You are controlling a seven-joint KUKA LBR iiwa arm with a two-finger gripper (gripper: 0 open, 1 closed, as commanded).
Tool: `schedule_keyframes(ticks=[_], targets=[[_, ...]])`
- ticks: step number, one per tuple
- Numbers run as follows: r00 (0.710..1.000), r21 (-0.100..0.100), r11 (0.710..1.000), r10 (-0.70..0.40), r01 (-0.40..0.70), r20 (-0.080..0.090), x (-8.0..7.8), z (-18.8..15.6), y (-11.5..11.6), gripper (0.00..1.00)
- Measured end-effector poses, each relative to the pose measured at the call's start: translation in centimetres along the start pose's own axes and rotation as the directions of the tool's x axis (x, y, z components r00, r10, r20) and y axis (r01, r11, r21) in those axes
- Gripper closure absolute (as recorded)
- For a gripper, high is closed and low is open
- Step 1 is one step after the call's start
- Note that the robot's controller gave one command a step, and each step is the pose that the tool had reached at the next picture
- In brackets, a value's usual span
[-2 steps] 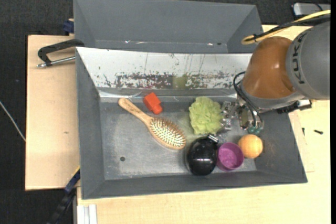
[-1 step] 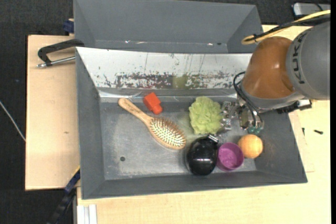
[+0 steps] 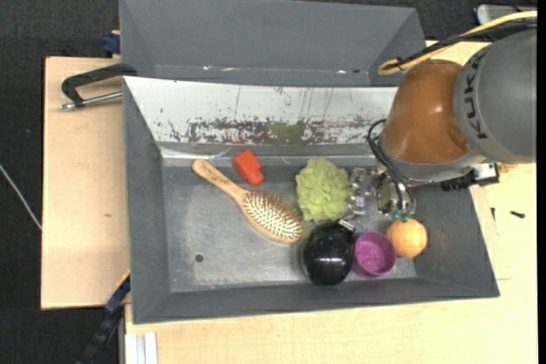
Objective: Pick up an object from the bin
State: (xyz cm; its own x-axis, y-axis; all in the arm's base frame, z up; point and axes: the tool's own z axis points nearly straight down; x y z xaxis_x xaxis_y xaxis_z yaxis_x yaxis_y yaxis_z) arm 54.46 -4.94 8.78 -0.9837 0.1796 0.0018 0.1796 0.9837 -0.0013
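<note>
From my station I have the gripper (image 3: pixel 380 193) low in the right half of the bin (image 3: pixel 196 268), under the arm's orange wrist cover. It sits just to the right of a green puff (image 3: pixel 322 188), a crinkled, leafy-looking ball that seems soft, like a bath sponge or a toy lettuce. Whether the gripper is open or closed I cannot tell, since the metal parts blur together against the grey floor. I see nothing held in it.

The loose things crowd this corner, probably because the sloped walls send them toward the floor's low side:

- A glossy black ball (image 3: pixel 328 253) touches a magenta cup-like piece (image 3: pixel 373 254).
- Just beside those lies a small orange fruit shape (image 3: pixel 408 237), smooth and round.
- A wooden hairbrush (image 3: pixel 256 205) lies diagonally, bristles up, with its head near the puff and its handle running toward the back left.
- A short orange-red block (image 3: pixel 248 167) sits near that handle, by the back wall.

My guess is that the puff is the likeliest pick. It is nearest, and it should compress and give a grip, whereas the hard round pieces would tend to squirt away. With the neighbours this tight, a descent could knock the orange fruit or the magenta piece.
</note>
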Motion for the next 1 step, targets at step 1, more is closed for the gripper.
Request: schedule_keyframes(ticks=[1], targets=[[1.000,-0.007,1.000,0.003,-0.003,0.017,0.87,-1.23,1.65,1.00]])
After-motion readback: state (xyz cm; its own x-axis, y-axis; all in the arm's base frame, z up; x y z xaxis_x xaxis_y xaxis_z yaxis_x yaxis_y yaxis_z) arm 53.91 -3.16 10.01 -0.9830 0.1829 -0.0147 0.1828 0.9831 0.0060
